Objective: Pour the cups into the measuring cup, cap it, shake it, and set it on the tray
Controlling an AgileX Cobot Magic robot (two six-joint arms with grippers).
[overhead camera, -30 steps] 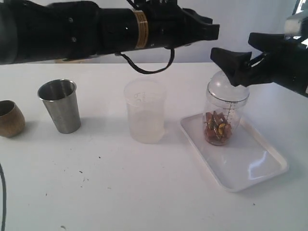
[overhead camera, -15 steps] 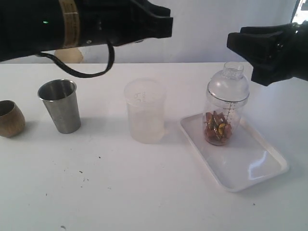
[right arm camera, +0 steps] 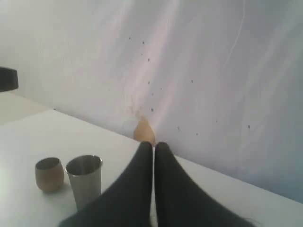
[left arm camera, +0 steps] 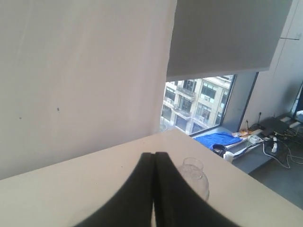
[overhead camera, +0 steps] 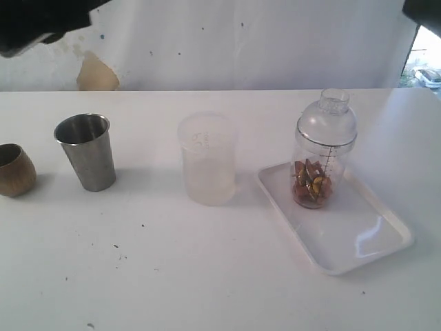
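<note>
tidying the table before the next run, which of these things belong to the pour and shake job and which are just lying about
Part of the job: steel tumbler, wooden cup, capped measuring cup, white tray it stands on.
Just lying about: frosted faintly marked cup, between tumbler and tray.

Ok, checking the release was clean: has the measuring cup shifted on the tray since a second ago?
No. The measuring cup stands in the same spot on the tray, near its far-left corner.
</note>
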